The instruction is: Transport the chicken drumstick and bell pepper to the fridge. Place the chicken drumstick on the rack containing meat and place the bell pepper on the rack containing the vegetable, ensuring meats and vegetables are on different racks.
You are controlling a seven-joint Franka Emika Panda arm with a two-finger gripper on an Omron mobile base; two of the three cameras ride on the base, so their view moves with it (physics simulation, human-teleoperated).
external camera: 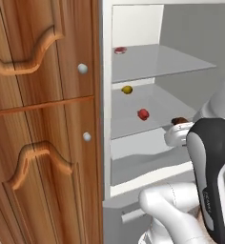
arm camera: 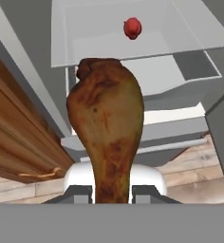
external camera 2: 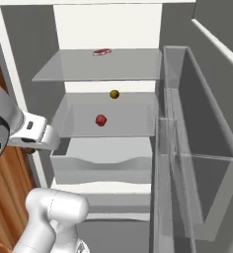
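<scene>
My gripper (arm camera: 111, 192) is shut on the thin end of the golden-brown chicken drumstick (arm camera: 107, 128), whose thick end points at the open fridge (external camera: 106, 95). In the left base view the drumstick (external camera: 179, 120) hangs at the front right of the second shelf (external camera: 133, 126), just outside it. The red bell pepper (external camera: 143, 114) (external camera 2: 101, 120) (arm camera: 132, 27) lies on that second shelf with the yellow-brown vegetable (external camera: 127, 89) (external camera 2: 114, 94) behind it. The pinkish-red meat (external camera: 120, 50) (external camera 2: 102, 52) lies on the top rack (external camera 2: 113, 66). The gripper (external camera 2: 34, 146) is at the fridge's left front.
Wooden cabinet doors (external camera: 43, 119) with round knobs stand close on the left of the fridge. The open fridge door with clear bins (external camera 2: 197, 148) juts out on the right. A clear drawer (external camera 2: 103, 158) sits below the second shelf.
</scene>
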